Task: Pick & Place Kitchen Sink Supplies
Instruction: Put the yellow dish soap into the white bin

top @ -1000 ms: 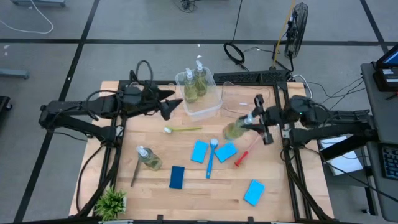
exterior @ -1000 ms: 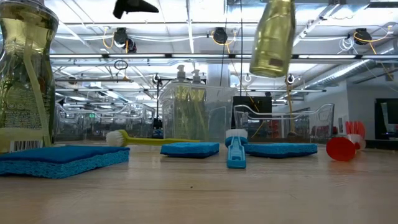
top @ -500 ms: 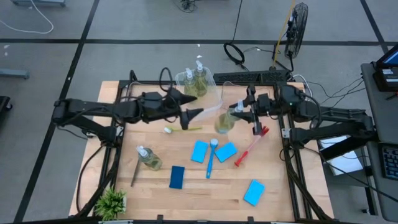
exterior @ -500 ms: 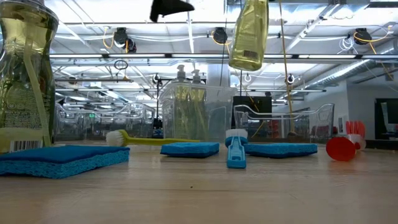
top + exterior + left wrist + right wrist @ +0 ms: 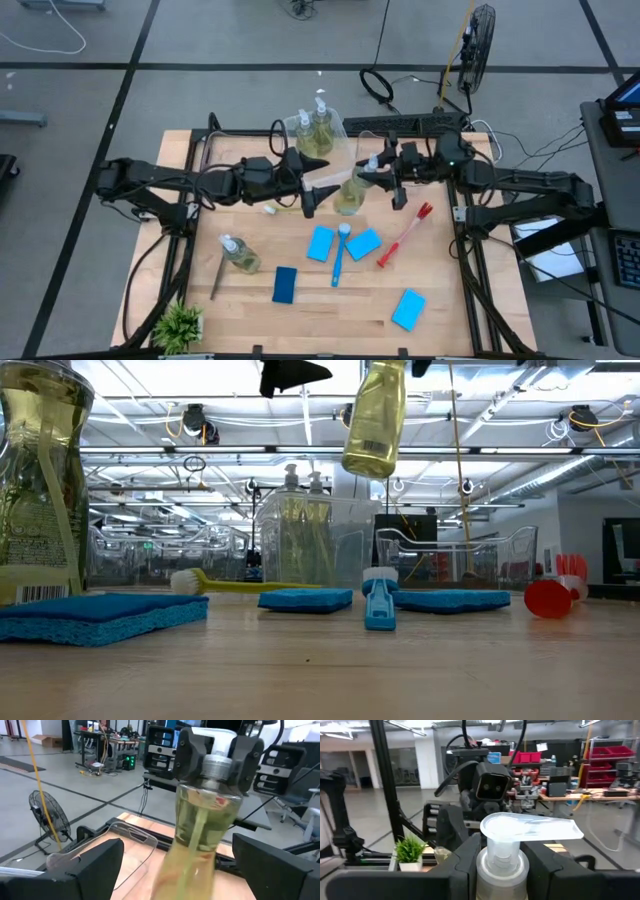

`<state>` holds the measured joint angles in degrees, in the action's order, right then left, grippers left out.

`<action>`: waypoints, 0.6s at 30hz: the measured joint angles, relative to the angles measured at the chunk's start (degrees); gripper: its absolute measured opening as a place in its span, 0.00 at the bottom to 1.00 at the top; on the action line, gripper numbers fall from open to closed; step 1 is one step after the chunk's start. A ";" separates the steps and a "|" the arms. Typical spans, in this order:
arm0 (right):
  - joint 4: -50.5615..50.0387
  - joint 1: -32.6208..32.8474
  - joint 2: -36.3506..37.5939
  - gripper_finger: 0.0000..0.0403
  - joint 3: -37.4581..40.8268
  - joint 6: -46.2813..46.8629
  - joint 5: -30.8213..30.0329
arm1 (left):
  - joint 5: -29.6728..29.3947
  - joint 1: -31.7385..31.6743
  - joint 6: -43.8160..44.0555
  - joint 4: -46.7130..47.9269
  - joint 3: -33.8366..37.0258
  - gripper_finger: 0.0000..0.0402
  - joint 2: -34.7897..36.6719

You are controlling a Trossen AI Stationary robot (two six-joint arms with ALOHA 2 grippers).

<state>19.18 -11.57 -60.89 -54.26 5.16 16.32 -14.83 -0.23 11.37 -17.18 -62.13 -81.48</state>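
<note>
Soap bottle [image 5: 350, 196]: aloft mid-table, pinched at the neck under the pump by right gripper [image 5: 383, 177]; left gripper [image 5: 316, 194] spread wide beside it. Likely heavy with liquid, stiff, slick; best gripped at neck. Count: bottles four, sponges four, brushes four.

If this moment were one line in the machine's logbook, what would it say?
right gripper: holds soap bottle by neck, mid-air | left gripper: open, at bottle | bin: two bottles inside
</note>
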 joint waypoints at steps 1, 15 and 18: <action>1.19 0.00 -0.81 0.24 0.00 0.66 0.36 | 0.00 -0.02 -0.61 0.06 0.00 0.94 -0.01; 6.83 -1.26 -9.62 0.24 -2.94 4.78 0.17 | 5.31 0.00 -1.77 2.13 0.00 0.96 0.01; 6.65 -1.20 -11.93 0.24 -5.03 4.89 0.35 | 5.68 -0.54 -1.81 3.04 0.00 0.95 0.01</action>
<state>25.83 -12.78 -72.82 -59.29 10.05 16.67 -9.15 -0.77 9.56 -14.13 -62.13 -81.47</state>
